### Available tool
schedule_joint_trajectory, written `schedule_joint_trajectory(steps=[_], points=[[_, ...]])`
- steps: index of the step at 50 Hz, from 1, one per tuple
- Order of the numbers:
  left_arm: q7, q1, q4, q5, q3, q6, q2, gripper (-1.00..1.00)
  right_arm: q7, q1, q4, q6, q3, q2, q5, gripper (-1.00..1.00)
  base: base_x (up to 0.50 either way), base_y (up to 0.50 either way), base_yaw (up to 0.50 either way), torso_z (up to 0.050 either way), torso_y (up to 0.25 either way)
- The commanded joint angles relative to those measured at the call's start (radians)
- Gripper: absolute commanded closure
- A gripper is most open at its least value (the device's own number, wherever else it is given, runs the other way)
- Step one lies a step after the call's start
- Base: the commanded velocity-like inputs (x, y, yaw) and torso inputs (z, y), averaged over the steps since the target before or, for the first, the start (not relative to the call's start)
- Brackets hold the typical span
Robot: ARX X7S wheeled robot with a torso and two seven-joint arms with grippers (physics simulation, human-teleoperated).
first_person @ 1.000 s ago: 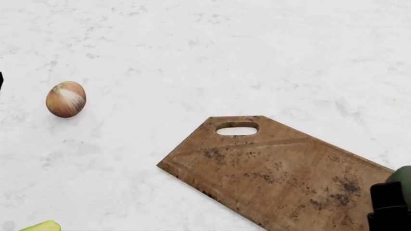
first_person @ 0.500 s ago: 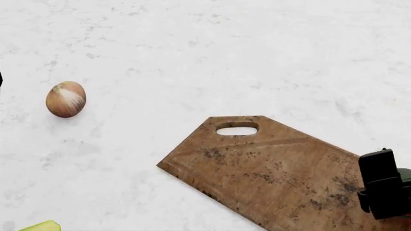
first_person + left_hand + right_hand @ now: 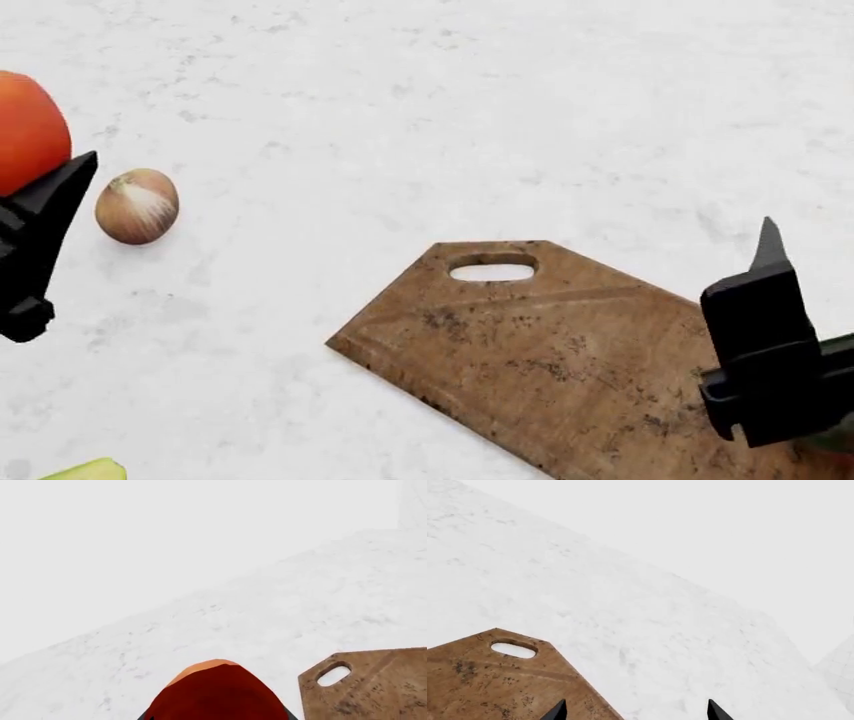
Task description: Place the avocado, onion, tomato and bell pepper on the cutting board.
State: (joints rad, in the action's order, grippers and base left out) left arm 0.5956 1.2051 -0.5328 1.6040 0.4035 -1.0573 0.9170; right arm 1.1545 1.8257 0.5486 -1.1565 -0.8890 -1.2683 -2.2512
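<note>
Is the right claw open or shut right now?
Open. The right wrist view shows the right claw with its two dark fingertips well apart and nothing between them, above the worn brown wooden cutting board.

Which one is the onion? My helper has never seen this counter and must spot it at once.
Start from the brown cutting board on the white marble counter and look to the robot's left, past bare marble. The onion rests there alone: round, tan, papery and streaked, unlike the smooth red tomato held in the left claw.
</note>
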Motion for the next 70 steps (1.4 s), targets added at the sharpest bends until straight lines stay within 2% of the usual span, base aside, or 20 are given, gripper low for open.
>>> schedule_joint_trajectory(steps=[1,15,29,46,54,56,58,63,67,70], points=[[-0.11,0.14,0.148,-0.125,0.134,-0.089,-0.145,1.0,0.096,0.091,0.078,0.027,0.03,0.003,-0.121,-1.0,0.0,0.0,0.0,0.0,0.0],[-0.293,0.3,0.402,-0.243,0.277,-0.136,-0.346,1.0,0.128,0.129,0.115,0.057,0.054,0.009,-0.153,-1.0,0.0,0.0,0.0,0.0,0.001],[-0.512,0.403,0.66,-0.413,0.427,-0.068,-0.553,1.0,0.118,0.129,0.124,0.073,0.074,-0.004,-0.149,-1.0,0.0,0.0,0.0,0.0,0.0],[-0.762,0.441,1.023,-0.632,0.57,0.182,-0.796,1.0,0.15,0.146,0.122,0.07,0.07,0.001,-0.177,-1.0,0.0,0.0,0.0,0.0,0.001],[-0.816,0.429,1.216,-0.679,0.588,0.298,-0.904,1.0,0.143,0.128,0.129,0.088,0.07,0.005,-0.165,-1.0,0.0,0.0,0.0,0.0,0.0],[-0.81,0.439,1.263,-0.647,0.641,0.361,-0.916,1.0,0.142,0.125,0.133,0.092,0.072,-0.001,-0.167,-1.0,0.0,0.0,0.0,0.0,0.0],[-0.76,0.462,1.31,-0.498,0.764,0.482,-0.917,1.0,0.145,0.125,0.138,0.097,0.073,-0.007,-0.173,-1.0,0.0,0.0,0.0,0.0,0.0],[-0.718,0.49,1.354,-0.268,1.024,0.69,-0.917,1.0,0.15,0.129,0.145,0.096,0.076,-0.02,-0.188,-1.0,0.0,0.0,0.0,0.0,0.0],[-0.665,0.486,1.363,-0.142,1.115,0.787,-0.917,1.0,0.143,0.117,0.156,0.107,0.078,-0.026,-0.18,-1.0,0.0,0.0,0.0,0.0,0.002],[-0.62,0.459,1.355,-0.113,1.144,0.857,-0.917,1.0,0.168,0.143,0.136,0.093,0.071,-0.003,-0.203,-1.0,0.0,0.0,0.0,0.0,0.0]])
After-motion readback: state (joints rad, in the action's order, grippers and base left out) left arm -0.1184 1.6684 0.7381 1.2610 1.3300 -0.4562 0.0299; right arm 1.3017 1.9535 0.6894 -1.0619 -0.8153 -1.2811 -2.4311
